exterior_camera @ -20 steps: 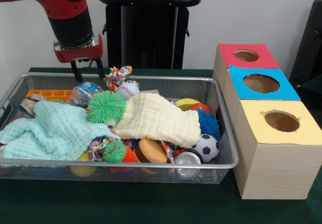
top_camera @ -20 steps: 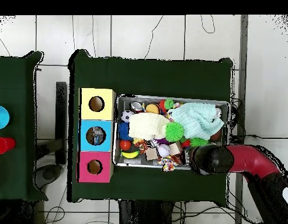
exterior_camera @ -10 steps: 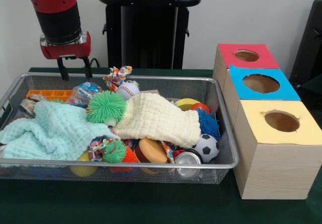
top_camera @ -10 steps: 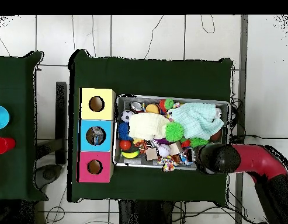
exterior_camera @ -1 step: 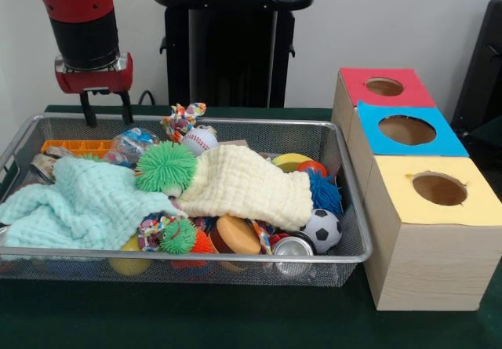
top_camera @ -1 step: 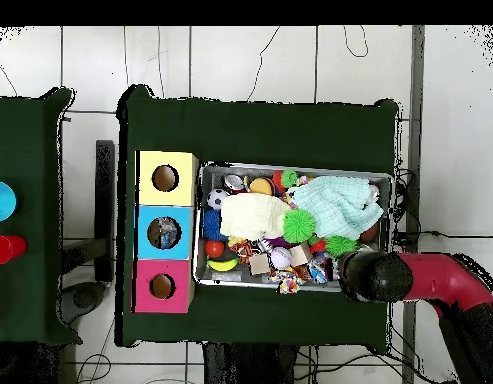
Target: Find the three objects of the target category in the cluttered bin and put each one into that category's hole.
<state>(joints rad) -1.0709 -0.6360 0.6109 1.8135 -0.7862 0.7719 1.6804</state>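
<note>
The gripper (exterior_camera @ -1 step: 103,117) hangs over the back corner of the wire bin (exterior_camera @ -1 step: 345,208), just above its rim. Its two black fingers (exterior_camera @ -1 step: 85,116) stand apart with nothing between them, so it is open and empty. It sits up high like this so it can look for a thing to pick without bumping the pile.

The bin is very full. A mint green cloth (exterior_camera @ -1 step: 74,204) and a pale yellow cloth (exterior_camera @ -1 step: 247,184) lie on top and hide much of what is under them. That is why the robot has to dig. A spiky green ball (exterior_camera @ -1 step: 165,168) rests where the two cloths meet. A baseball (exterior_camera @ -1 step: 199,139) sits near the back wall beside a knotted rope toy (exterior_camera @ -1 step: 182,118). A soccer ball (exterior_camera @ -1 step: 321,229) lies in the front corner next to a silver can (exterior_camera @ -1 step: 292,247). A fuzzy blue ball (exterior_camera @ -1 step: 325,192) sits just behind the soccer ball.

Three boxes stand in a row beside the bin, each with a round hole on top: a red box (exterior_camera @ -1 step: 388,98), a blue box (exterior_camera @ -1 step: 439,141) and a yellow box (exterior_camera @ -1 step: 471,208). They are close to the bin so the drop is a short trip.

The task does not say which kind of thing is wanted. It may be the balls, but I cannot tell. At least one thing already lies in the blue box.
</note>
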